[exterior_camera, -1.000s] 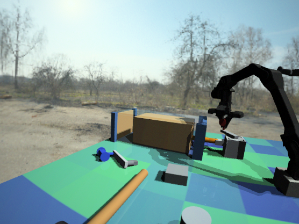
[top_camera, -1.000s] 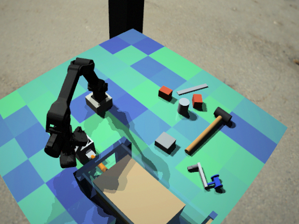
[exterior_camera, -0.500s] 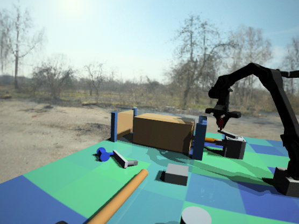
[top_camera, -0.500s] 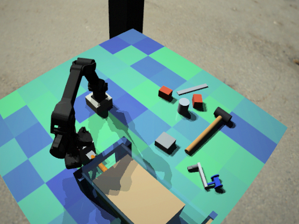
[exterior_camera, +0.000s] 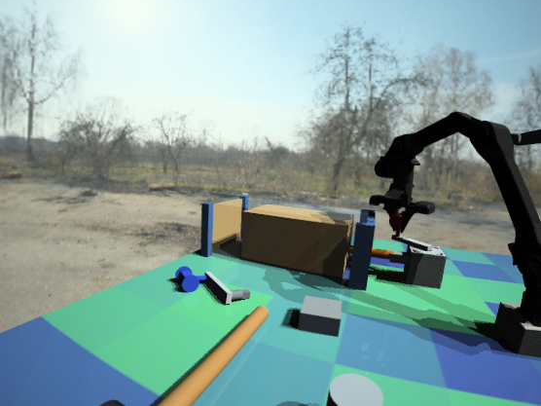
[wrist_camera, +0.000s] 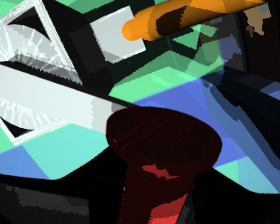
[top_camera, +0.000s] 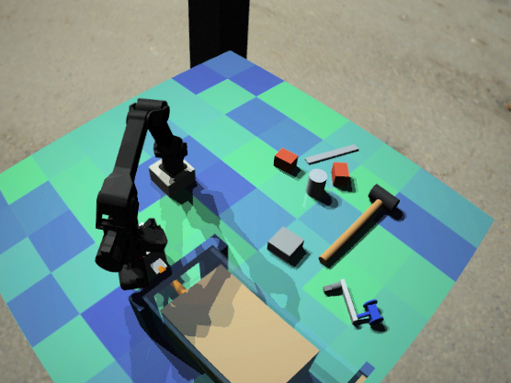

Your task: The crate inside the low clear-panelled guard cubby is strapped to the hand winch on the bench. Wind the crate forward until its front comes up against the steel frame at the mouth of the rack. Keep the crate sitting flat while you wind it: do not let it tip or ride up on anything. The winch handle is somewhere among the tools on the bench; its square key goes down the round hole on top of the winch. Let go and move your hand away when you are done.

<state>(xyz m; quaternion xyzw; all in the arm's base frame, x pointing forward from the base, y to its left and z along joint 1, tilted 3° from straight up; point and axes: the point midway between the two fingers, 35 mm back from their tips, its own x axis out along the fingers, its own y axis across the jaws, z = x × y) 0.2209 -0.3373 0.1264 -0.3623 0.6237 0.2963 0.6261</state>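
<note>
"Top view?"
"Crate (top_camera: 257,327) (exterior_camera: 292,241), one, inside the cubby (top_camera: 220,254) (exterior_camera: 361,254); spare crank (top_camera: 349,301) (exterior_camera: 218,287), one, blue-knobbed, near the hammer (top_camera: 356,230) (exterior_camera: 219,356)."
"Exterior?"
"Gripper (exterior_camera: 397,222) (wrist_camera: 146,140) above the winch (exterior_camera: 424,266); crate flat."
"Wrist?"
"Jaws closed on a red knob (exterior_camera: 396,222) (wrist_camera: 162,140)."

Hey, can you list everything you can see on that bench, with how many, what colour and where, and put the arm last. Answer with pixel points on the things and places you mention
crate (top_camera: 257,322) (exterior_camera: 294,239): one, tan, inside the cubby
guard cubby (exterior_camera: 207,230): one, blue posts, clear panels, around the crate
winch (exterior_camera: 424,269): one, grey, outside the cubby
strap (top_camera: 179,287) (exterior_camera: 381,252) (wrist_camera: 195,17): one, orange, between winch and crate
red-knobbed crank handle (exterior_camera: 413,242) (wrist_camera: 65,95): one, pale arm, on the winch
blue-knobbed crank (top_camera: 349,300) (exterior_camera: 217,287): one, pale arm, beside the cubby
mallet (top_camera: 351,230) (exterior_camera: 219,353): one, black head, wooden handle, right in top view
flat block (top_camera: 286,242) (exterior_camera: 320,314): one, grey, between mallet and cubby
cylinder (top_camera: 317,182) (exterior_camera: 356,391): one, grey, near the red blocks
red blocks (top_camera: 286,158) (top_camera: 340,174): two, beside the bar
bar (top_camera: 332,154): one, pale grey, beyond the cylinder
arm (top_camera: 121,157) (exterior_camera: 496,166): one, black, pale base
gripper (exterior_camera: 398,222): one, black, shut on the red knob (wrist_camera: 162,142)
</note>
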